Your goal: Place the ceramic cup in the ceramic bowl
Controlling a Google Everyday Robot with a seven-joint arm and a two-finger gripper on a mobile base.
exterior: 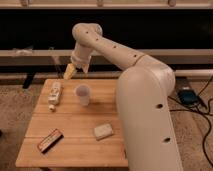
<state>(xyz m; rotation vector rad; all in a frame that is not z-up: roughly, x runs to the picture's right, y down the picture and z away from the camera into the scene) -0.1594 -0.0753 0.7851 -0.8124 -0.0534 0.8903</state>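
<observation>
Gripper held over worktop's rear-left corner, grip state not determinable. Ceramic cup seen upright near rear edge, ungrasped — ceramic bowl nowhere seen; whole task judged outstanding.

It looks like a lab or office test room: speckled carpet, a small wooden table before a dark wall crossed by pale rails, and loose cables on the floor at right. The gripper hangs over the table's far left edge.
</observation>
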